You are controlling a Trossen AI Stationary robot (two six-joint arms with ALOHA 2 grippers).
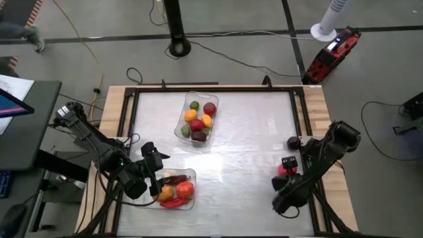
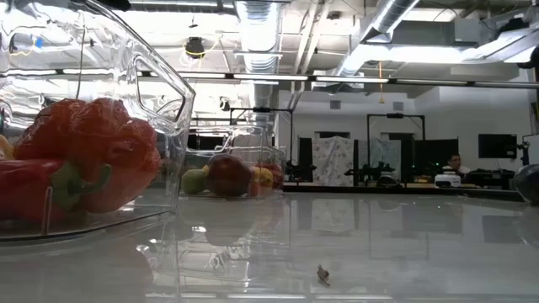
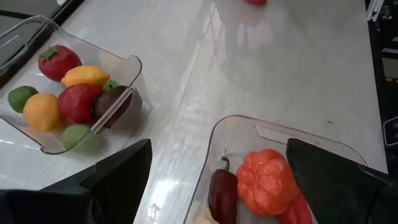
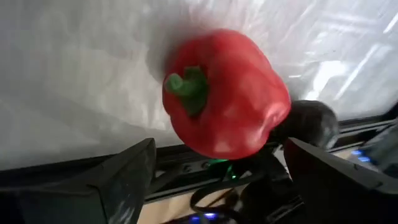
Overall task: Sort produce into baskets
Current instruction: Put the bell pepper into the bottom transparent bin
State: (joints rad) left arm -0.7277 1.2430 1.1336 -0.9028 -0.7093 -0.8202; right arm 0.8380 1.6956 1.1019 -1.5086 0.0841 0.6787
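A clear basket [image 1: 187, 176] at the near left holds red, orange and dark red produce, among them an orange-red pepper [image 3: 266, 180] and a dark red chili [image 3: 222, 194]. My left gripper [image 1: 157, 178] is open just above this basket's left end; its fingers [image 3: 124, 174] touch nothing. A second clear basket [image 1: 213, 100] at the far middle holds several red, yellow, orange and green fruits [image 3: 74, 93]. A red bell pepper [image 4: 224, 93] lies on the table at the right [image 1: 283, 169], beside a dark round piece [image 4: 311, 121]. My right gripper [image 4: 219, 146] is open just short of the pepper.
The near basket's wall [image 2: 160, 93] fills the left of the low view, with the far basket [image 2: 236, 172] behind it. The white tabletop between the baskets and the right arm is bare. A raised frame [image 1: 301, 112] runs round the table. A small scrap [image 2: 322, 273] lies near the front.
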